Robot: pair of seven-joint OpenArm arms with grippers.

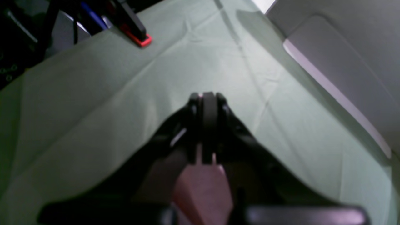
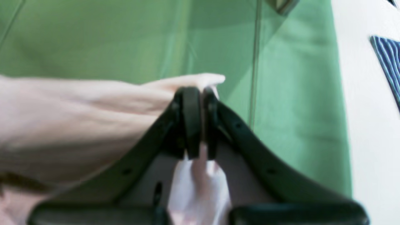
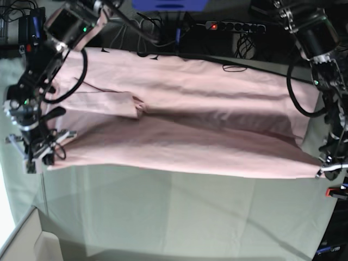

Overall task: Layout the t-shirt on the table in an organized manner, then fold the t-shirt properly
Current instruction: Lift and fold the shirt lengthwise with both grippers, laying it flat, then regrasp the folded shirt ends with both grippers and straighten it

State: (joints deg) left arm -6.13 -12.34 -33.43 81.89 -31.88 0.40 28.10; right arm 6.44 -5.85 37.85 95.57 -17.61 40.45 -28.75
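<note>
Near edge of table: the large flat table covered in creased pale grey-green cloth (image 3: 179,217) lies bare in front of the garment, with a pale box corner (image 3: 38,244) at its near left in the base view.
T-shirt: the light pink short-sleeved cotton t-shirt (image 3: 185,125) is stretched across the middle and far part of the table, its near side edge pulled into a straight line between the two grippers.
Long axis: it runs side to side across the base view, from one arm to the other.
Which way it points: cannot tell where the neck lies; one sleeve (image 3: 106,103) is folded onto the body toward the base view's left.
Right gripper: the black right gripper (image 2: 200,93) has its jaws pressed together on the t-shirt, pink cloth bunched between the pads and trailing below them; in the base view it sits at the cloth's near left corner (image 3: 41,152).
Left gripper: the black left gripper (image 1: 208,98) is clamped on the t-shirt too, a strip of pink cloth hanging under the closed pads; in the base view it pins the near right corner (image 3: 326,169).
Table edge: a small red clamp (image 1: 137,39) grips the grey-green cloth at the edge.
Far side: tangled black cables and a black power strip (image 3: 234,26) lie beyond the t-shirt's far edge.
</note>
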